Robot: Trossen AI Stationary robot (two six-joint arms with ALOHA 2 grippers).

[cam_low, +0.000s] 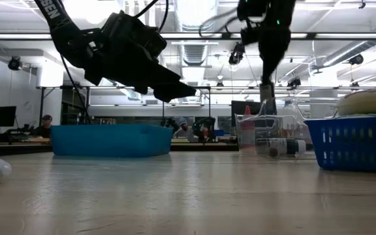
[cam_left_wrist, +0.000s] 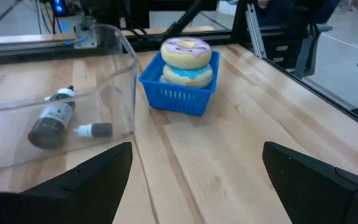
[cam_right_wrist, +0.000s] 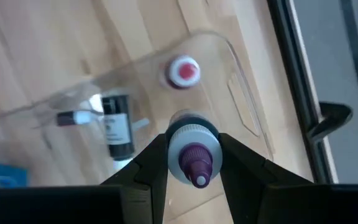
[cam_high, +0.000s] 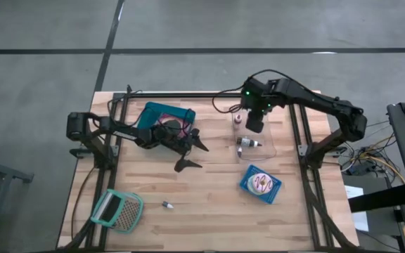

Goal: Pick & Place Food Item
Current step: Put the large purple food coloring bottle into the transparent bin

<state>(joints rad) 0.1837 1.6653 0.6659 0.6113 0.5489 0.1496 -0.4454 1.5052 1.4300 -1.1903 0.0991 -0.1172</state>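
Right of centre in the right wrist view, a small squeeze bottle with a purple nozzle [cam_right_wrist: 192, 155] sits clamped between the two dark fingers of the right gripper [cam_right_wrist: 193, 163]. It hangs directly above the clear plastic bin [cam_right_wrist: 244, 93], which already holds a red-capped bottle [cam_right_wrist: 183, 71] standing up and a dark-labelled bottle [cam_right_wrist: 117, 134] lying on its side.

Judging by this, the step in hand is setting the bottle down inside the bin. To do it well, the gripper should lower straight down into the bare space between the other bottles and the bin's wall, and release only once the base is close to the floor, so the bottle does not topple or knock its neighbours.

Upper right of centre in the high view, the right gripper [cam_high: 256, 121] hovers over the bin, so the bottle is already in hand, not apart from it.

Left of centre in that view, the left gripper [cam_high: 194, 153] waits above bare table [cam_high: 209, 204] with fingers spread wide, near a teal bin [cam_high: 162, 112]. Lower right, a blue basket [cam_high: 261, 184] holds doughnuts [cam_left_wrist: 186, 51].
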